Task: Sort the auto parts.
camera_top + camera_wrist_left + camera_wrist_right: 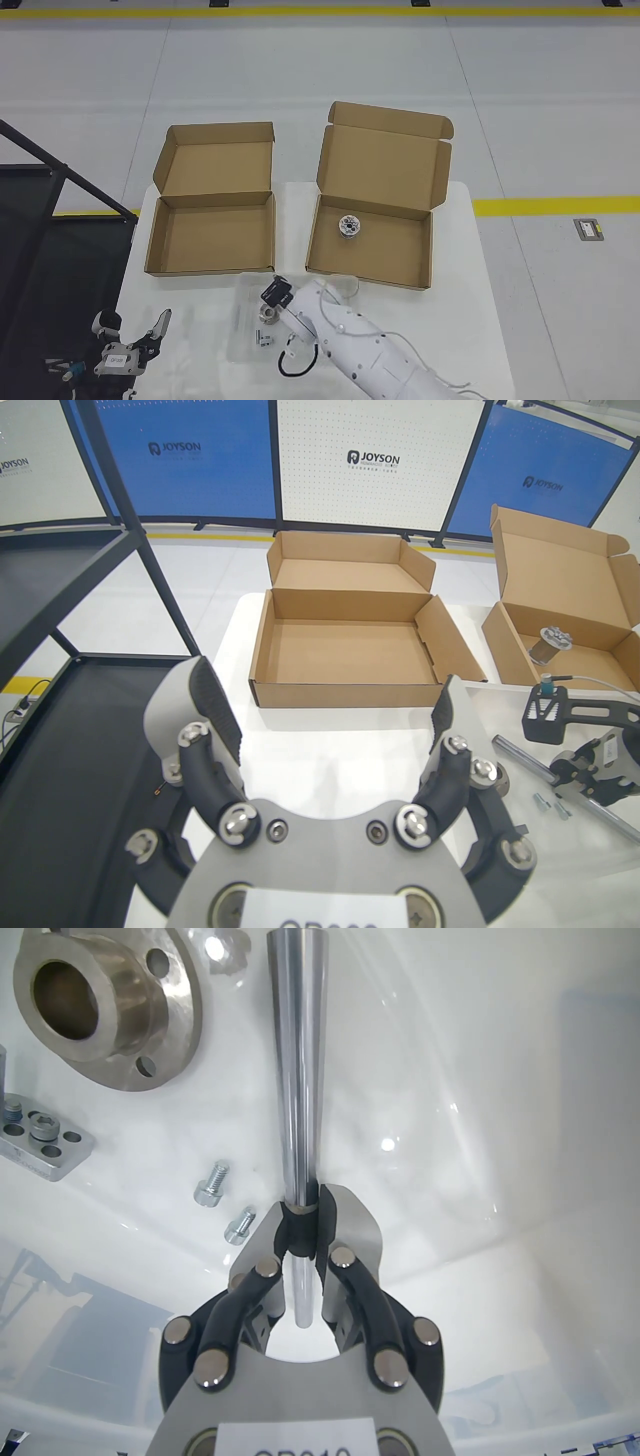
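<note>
I'm watching the right hand point(302, 1223) clamping its fingers around a polished steel rod point(295, 1078), gripping it near its middle. The rod is lying in a clear tray point(525, 1178) at the near side of the worktop point(470, 300), and its far end is pointing past a flanged metal bushing point(107, 1003). Two small bolts point(212, 1184) are lying loose just beside the rod, near the fingers. A drilled metal plate point(47, 1143) is sitting farther off on the same side.

The left hand point(327, 695) is hanging with its fingers spread wide and holding nothing. It is sitting at the worktop's left edge, partly over a black cart shelf point(75, 725).

Two open cardboard boxes are standing side by side at the back of the worktop, lids raised. In the left box point(210, 240) I'm seeing bare cardboard. In the right box point(400, 250) a short cylindrical part with a toothed silver top point(348, 226) is standing upright near the back wall.
</note>
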Controlling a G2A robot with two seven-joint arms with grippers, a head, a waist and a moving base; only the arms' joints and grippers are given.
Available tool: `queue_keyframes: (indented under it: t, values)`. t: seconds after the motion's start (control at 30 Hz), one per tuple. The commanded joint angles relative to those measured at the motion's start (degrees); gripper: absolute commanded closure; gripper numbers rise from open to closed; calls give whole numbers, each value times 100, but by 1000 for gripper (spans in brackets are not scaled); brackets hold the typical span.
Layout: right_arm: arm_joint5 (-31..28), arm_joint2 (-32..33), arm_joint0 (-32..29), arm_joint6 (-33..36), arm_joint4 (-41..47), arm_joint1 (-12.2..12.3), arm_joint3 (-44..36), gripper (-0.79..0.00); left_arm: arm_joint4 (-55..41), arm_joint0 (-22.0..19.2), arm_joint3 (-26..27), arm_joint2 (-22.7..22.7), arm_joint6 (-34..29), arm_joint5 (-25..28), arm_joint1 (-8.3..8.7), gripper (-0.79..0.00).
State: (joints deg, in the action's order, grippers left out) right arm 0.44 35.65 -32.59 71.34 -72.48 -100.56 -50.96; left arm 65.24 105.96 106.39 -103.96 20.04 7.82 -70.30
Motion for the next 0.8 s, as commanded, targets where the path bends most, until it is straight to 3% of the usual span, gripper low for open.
queue_keyframes:
  t: [0.0, 0.33, 0.47, 0.63, 0.77]
  values:
    - [-95, 81, -4, -1, -3, 25, -229, 0, 0, 0, 0, 0, 0, 0, 0, -785]
    - [-1425, 864, -558, 867, -236, 460, -2637, 0, 0, 0, 0, 0, 0, 0, 0, -785]
    - [-2002, 1201, -853, 834, -172, 606, -3529, 0, 0, 0, 0, 0, 0, 0, 0, -785]
    - [-2531, 1349, -1016, 208, -187, 692, -4034, 0, 0, 0, 0, 0, 0, 0, 0, -785]
    - [-2531, 1349, -1016, 208, -187, 692, -4034, 0, 0, 0, 0, 0, 0, 0, 0, -785]
